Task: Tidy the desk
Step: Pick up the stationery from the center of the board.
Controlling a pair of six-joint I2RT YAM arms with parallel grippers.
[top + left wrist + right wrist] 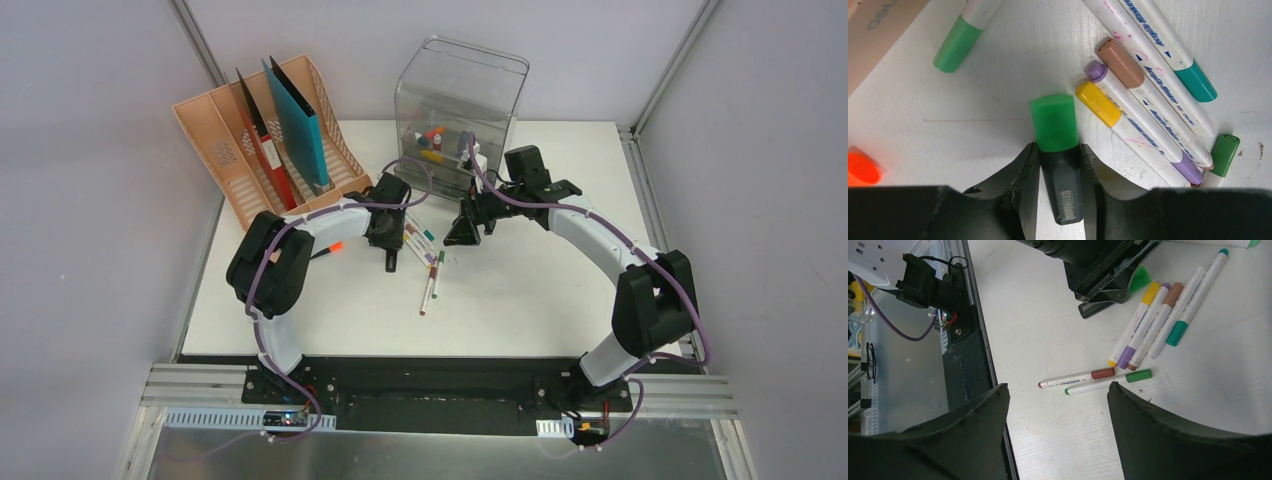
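The white desk (560, 290) carries a scatter of markers (428, 262) at its middle. My left gripper (391, 262) is low over it, shut on a green-capped highlighter (1054, 122) with a dark barrel, held between both fingers (1023, 170). Just to its right lie yellow-capped (1098, 103), purple-capped (1095, 71), brown-capped (1120, 62) and teal-capped (1195, 80) markers. My right gripper (463, 236) hovers open above the desk (1058, 440) with nothing between its fingers (1148, 425). A brown-capped marker (1103, 373) and a green-capped marker (1138, 375) lie just beyond its tips.
A peach file rack (225, 150) with folders stands at the back left. A clear plastic box (458, 90) with small items stands at the back centre. An orange highlighter (333, 247) lies left of the left gripper. A light-green-capped marker (958, 42) lies nearby.
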